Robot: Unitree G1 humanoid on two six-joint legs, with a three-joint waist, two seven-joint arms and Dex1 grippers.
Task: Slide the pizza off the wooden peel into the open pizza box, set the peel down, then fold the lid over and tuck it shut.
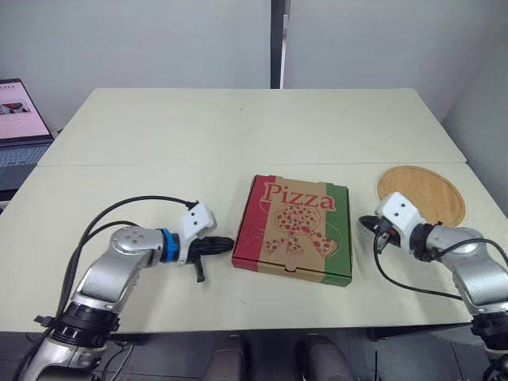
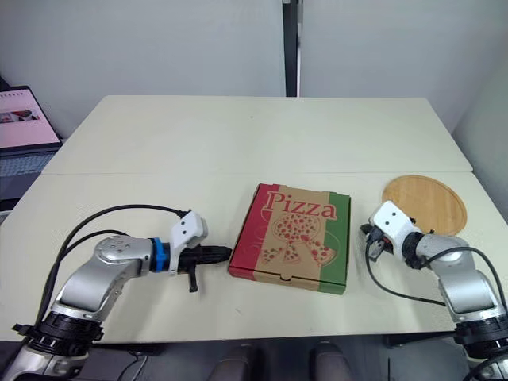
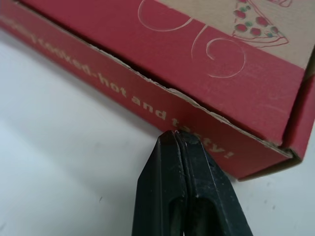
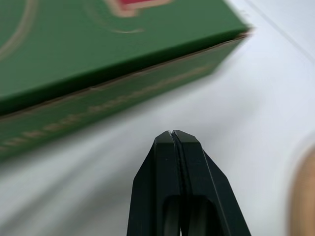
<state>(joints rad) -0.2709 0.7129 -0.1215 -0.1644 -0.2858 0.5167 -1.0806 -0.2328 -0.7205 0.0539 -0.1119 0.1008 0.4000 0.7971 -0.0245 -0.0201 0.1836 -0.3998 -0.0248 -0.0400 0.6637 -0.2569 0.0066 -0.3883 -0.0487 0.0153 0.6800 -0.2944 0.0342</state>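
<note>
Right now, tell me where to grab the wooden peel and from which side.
Pinch the wooden peel at its near rim, coming in low from the pizza box side with the right gripper, the closer one. It lies flat and thin on the table, so likely only its edge offers a hold.

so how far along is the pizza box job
Nearly done, it seems. The pizza box lies closed, lid flat, and the wooden peel lies bare on the table beside it; what's inside the box is hidden. Nothing is held: the left gripper is shut at the red side, the right gripper shut, just off the green side. A thin seam on the red side may need a last press.
</note>
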